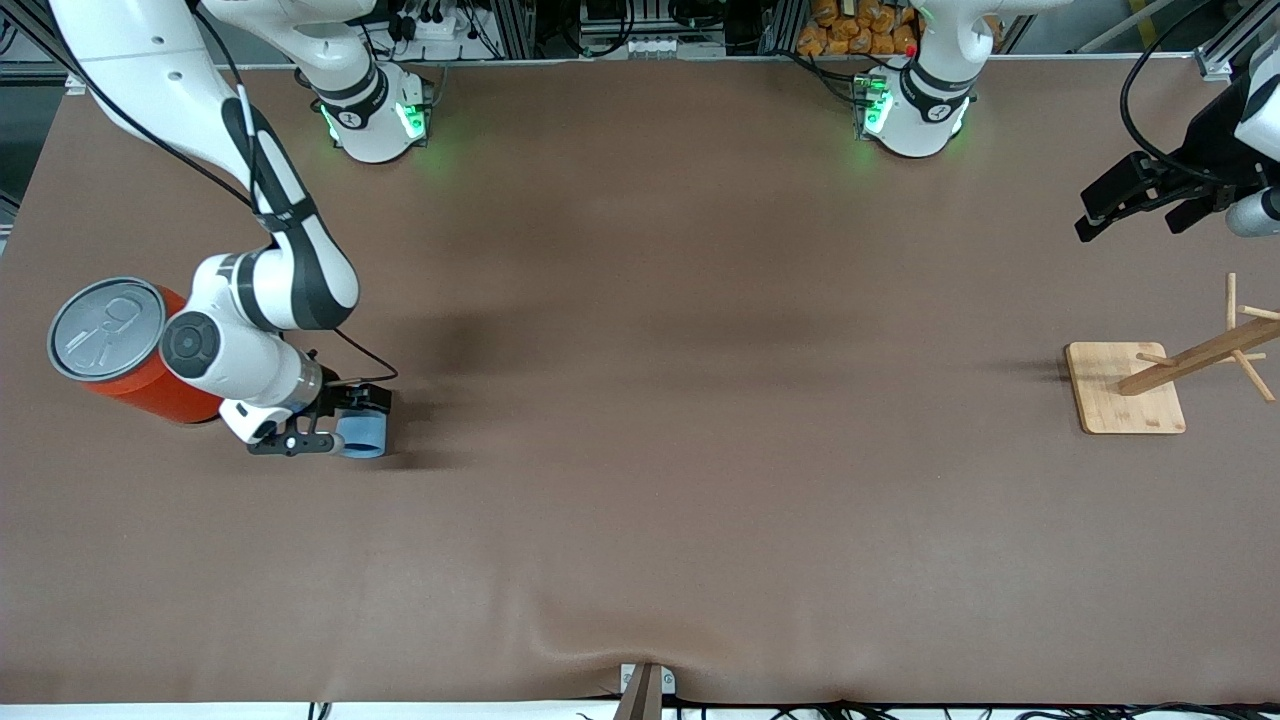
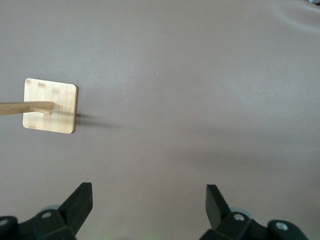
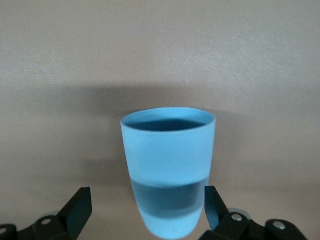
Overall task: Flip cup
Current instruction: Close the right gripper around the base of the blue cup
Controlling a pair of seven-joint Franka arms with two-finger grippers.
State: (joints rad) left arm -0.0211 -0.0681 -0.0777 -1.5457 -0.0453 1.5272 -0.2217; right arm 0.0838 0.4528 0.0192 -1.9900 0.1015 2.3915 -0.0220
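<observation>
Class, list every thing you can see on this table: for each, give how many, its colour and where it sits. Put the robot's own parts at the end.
cup: one, light blue, on the table at the right arm's end, between the right gripper's open fingers, mouth visible in the right wrist view
can: one, orange-red with a grey pull-tab lid, at the right arm's end, beside the right arm's wrist
wooden stand: one, pale wood, square base with a pegged post, at the left arm's end
table cover: one, brown, over the whole table
right gripper: one, black, open, low at the table around the cup
left gripper: one, black, open, waiting in the air over the left arm's end of the table
</observation>
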